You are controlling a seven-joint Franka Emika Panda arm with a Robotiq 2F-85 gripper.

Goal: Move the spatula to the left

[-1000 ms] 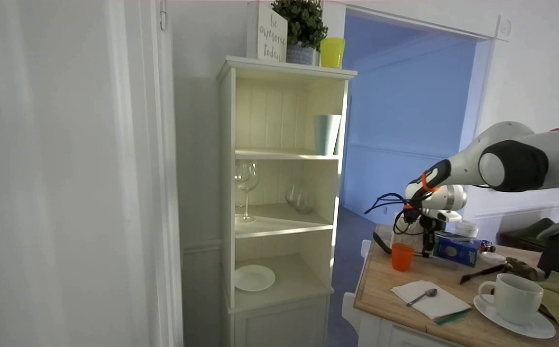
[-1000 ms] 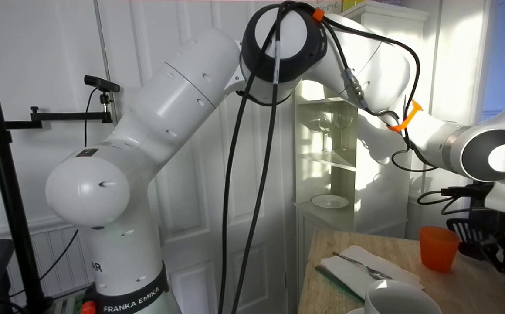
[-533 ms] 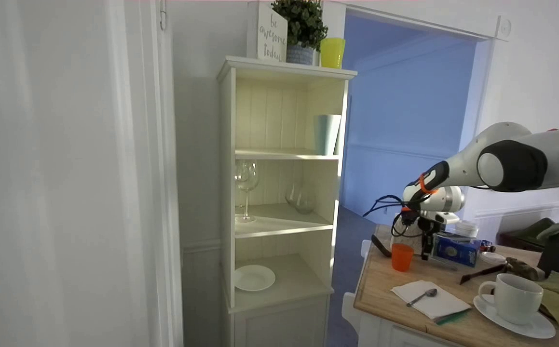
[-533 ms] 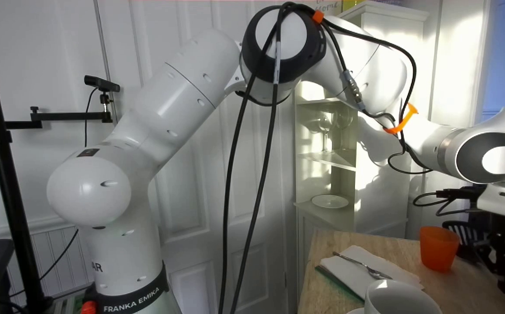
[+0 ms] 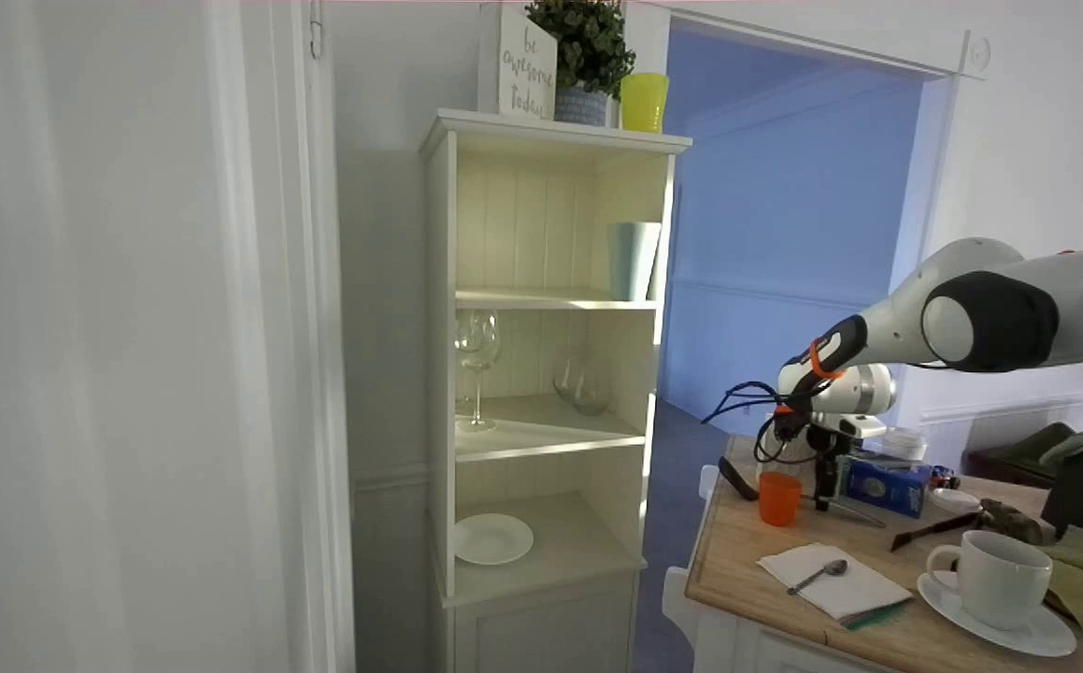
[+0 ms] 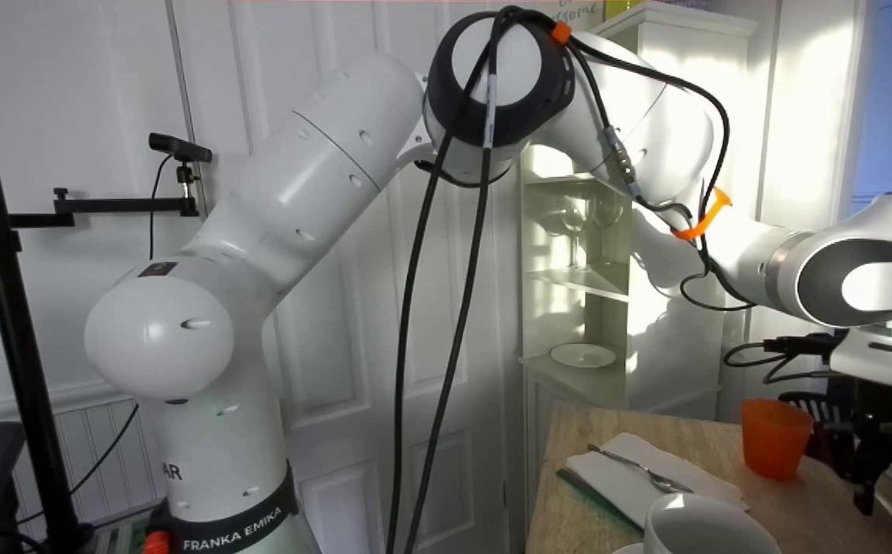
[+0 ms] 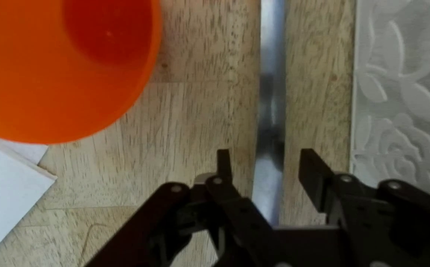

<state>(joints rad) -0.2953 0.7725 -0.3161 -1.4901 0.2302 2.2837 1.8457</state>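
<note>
Jaws well parted and holding nothing, the gripper frames the narrow, glossy metal handle of the slotted spatula, which runs between an orange tumbler and a pale panel embossed with leaves and petals. I cannot tell whether the fingertips reach low enough; closing too high would miss that slick strip. Pinched far from its curved black head, just past the tumbler in an exterior view, the spatula may pivot. A sideways sweep could tip the smooth, round tumbler, probably light plastic. Farther out, a crisp-edged white napkin lies on the grained wooden tabletop.
</note>
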